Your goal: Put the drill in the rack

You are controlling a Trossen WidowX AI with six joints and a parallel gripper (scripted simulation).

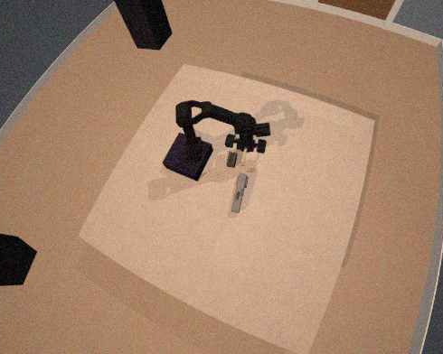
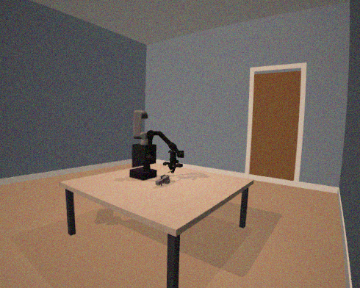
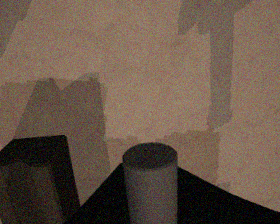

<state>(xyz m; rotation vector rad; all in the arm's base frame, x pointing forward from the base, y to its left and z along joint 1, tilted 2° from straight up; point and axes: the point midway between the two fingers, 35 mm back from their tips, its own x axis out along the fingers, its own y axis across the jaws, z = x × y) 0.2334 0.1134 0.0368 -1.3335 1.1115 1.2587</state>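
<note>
My gripper (image 1: 245,149) (image 2: 173,170) is shut on the drill bit and hangs above the table. The drill (image 1: 243,157) bit shows as a thin, pale yellowish rod pointing down below the fingers; in the wrist view it looks like a grey cylinder (image 3: 152,192) between the black fingers. A long grey body (image 1: 239,199) (image 2: 160,181) with darker parts lies on the table in front of the gripper, apart from the drill bit. I cannot make out the key on it. A small dark block (image 1: 231,159) (image 3: 28,190) stands beside the drill bit, towards the arm's base; whether it is the rack is unclear.
The arm's dark base (image 1: 188,156) (image 2: 143,173) stands on the pale table (image 1: 202,253) (image 2: 128,196), to the left of the gripper in the top view. Shadows of the arm and gripper fall across the table top.
</note>
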